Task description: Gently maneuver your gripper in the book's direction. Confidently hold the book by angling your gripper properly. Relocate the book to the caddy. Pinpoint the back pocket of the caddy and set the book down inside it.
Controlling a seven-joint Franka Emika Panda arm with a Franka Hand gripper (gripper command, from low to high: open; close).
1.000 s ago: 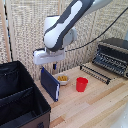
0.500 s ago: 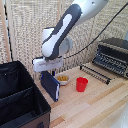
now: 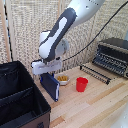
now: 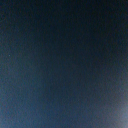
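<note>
My gripper [image 3: 47,70] hangs under the white-and-grey arm and is open at the top edge of the dark navy book [image 3: 50,86]. The book stands upright, its lower edge on the table, just to the exterior view's right of the black fabric caddy [image 3: 30,107]. A divider [image 3: 17,93] splits the caddy into two open compartments; I cannot tell which one is the larger back pocket. In the wrist view the book's dark blue cover [image 4: 64,64] fills the whole picture.
A red cup [image 3: 81,84] and a small bowl of yellow pieces [image 3: 62,78] stand to the exterior view's right of the book. A black toaster oven [image 3: 114,55] with a wire rack [image 3: 97,73] in front of it stands at the far right. The wooden table's edge runs along the lower right.
The gripper has moved a little toward the exterior view's left and down, closer to the caddy.
</note>
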